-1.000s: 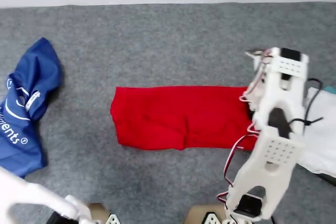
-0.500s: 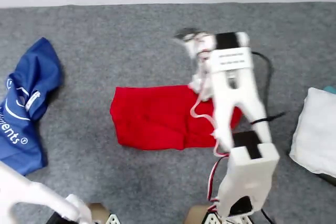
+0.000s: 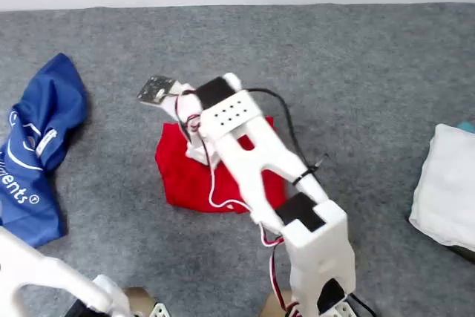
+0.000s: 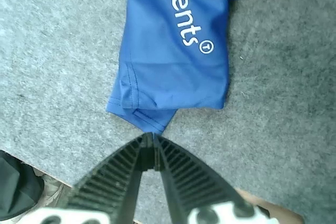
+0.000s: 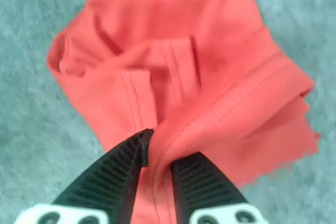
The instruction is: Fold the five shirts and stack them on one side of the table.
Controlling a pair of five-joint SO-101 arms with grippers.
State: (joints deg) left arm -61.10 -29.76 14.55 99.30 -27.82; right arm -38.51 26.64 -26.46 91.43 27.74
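Right hand (image 5: pixel 157 150) clamps red fabric shirt (image 5: pixel 210 77), nearly closed; left hand (image 4: pixel 152 146) closed, empty; blue printed shirt (image 3: pixel 41 146) at 9 o'clock.

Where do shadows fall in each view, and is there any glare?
High view: soft shadow beside the blue shirt, on the side nearest the red shirt. Left wrist view: darker patch of table beside that shirt. Right wrist view: shadow in the red shirt's folds. No glare.

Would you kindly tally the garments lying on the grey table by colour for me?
Crumpled blue fabric shirt with white print: 1
Partly folded red fabric shirt: 1
Folded white fabric garment: 1
Teal garment, mostly hidden: 1
Total: at least 4
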